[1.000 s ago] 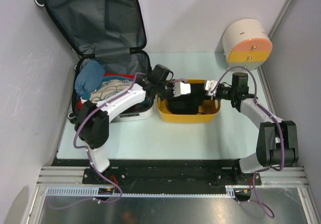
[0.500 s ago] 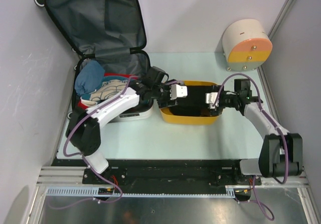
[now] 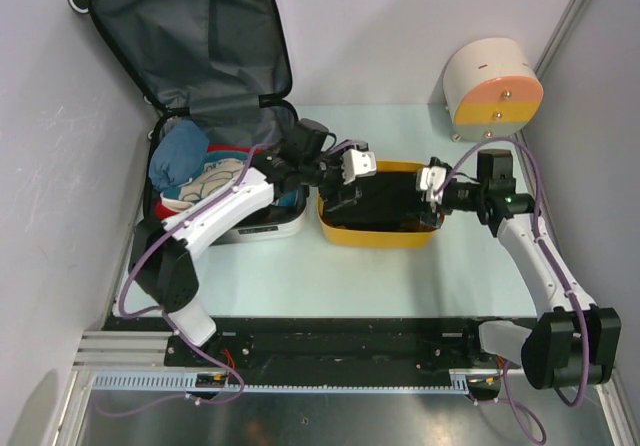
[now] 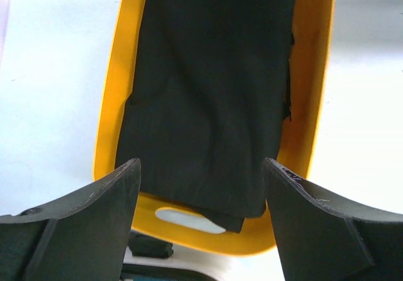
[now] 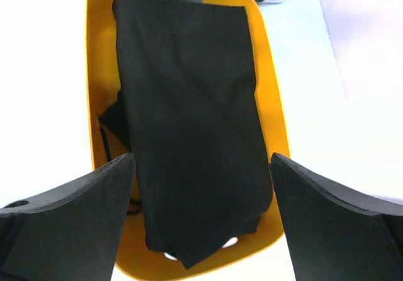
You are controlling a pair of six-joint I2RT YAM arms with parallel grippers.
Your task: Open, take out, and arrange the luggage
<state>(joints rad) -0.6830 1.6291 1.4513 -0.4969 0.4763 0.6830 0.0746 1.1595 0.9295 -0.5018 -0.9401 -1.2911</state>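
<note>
The luggage [image 3: 200, 36] lies open at the back left, its grey-lined lid propped against the wall. Its lower half holds a blue garment [image 3: 178, 156] and a pale patterned cloth [image 3: 215, 181]. A folded black garment [image 3: 385, 204] lies flat in the yellow basket [image 3: 380, 236] just right of the luggage. My left gripper [image 3: 350, 171] hovers open over the basket's left end, and my right gripper [image 3: 432, 186] hovers open over its right end. In the left wrist view the gripper [image 4: 201, 164] frames the garment [image 4: 208, 92] from above without touching it. The right gripper [image 5: 201, 158] likewise stands above the garment [image 5: 189, 104], empty.
A round cream-and-orange drawer box [image 3: 492, 86] stands at the back right corner. Walls close in on the left and right of the pale table [image 3: 300, 276]. The basket rim [image 4: 113, 104] nearly touches the luggage's white shell.
Both grippers went from shut to open and let go of the black garment, which now lies in the basket. Both have risen a little above the basket.
</note>
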